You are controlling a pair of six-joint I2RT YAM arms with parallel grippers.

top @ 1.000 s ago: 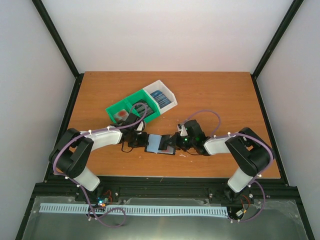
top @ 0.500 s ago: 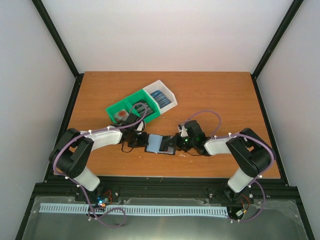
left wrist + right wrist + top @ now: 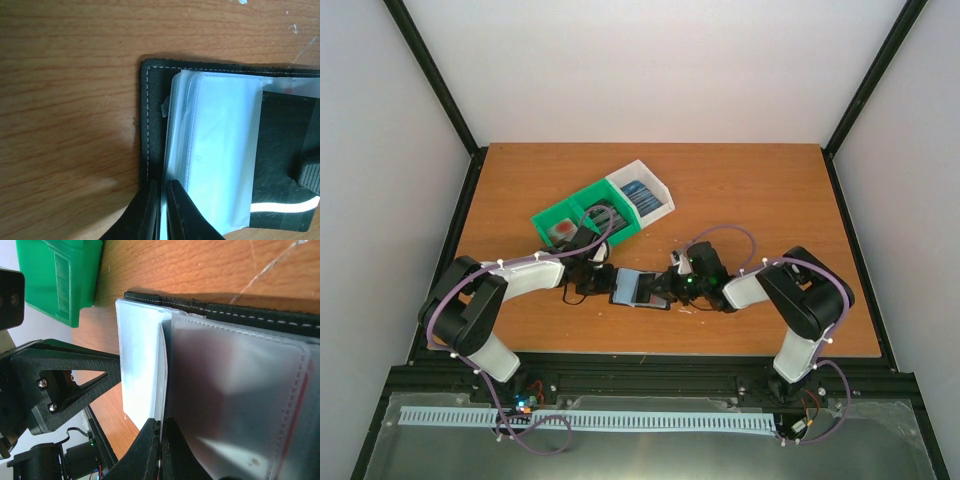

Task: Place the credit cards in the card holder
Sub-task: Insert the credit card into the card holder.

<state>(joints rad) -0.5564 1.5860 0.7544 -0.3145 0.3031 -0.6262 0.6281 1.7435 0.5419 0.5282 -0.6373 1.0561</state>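
Observation:
The black card holder (image 3: 638, 288) lies open on the table between both grippers, its pale grey-blue sleeves (image 3: 215, 150) fanned up. My left gripper (image 3: 604, 283) is shut on the left edge of the sleeves, as the left wrist view (image 3: 162, 207) shows. My right gripper (image 3: 666, 287) is shut on a thin card (image 3: 162, 370) seen edge-on, pushed in among the sleeves (image 3: 140, 365). More credit cards lie in the bin: a red one (image 3: 563, 232), a dark one (image 3: 601, 215) and blue ones (image 3: 642, 193).
The green and white three-compartment bin (image 3: 620, 228) stands just behind the left arm; its green wall (image 3: 60, 275) is close to the card holder. My left gripper's black body (image 3: 65, 385) faces the right wrist camera. Scratches mark the wood right of the holder.
My right gripper has moved left toward the card holder. The pinkish card that showed over the sleeves is now mostly hidden among them. The left gripper has stayed put.

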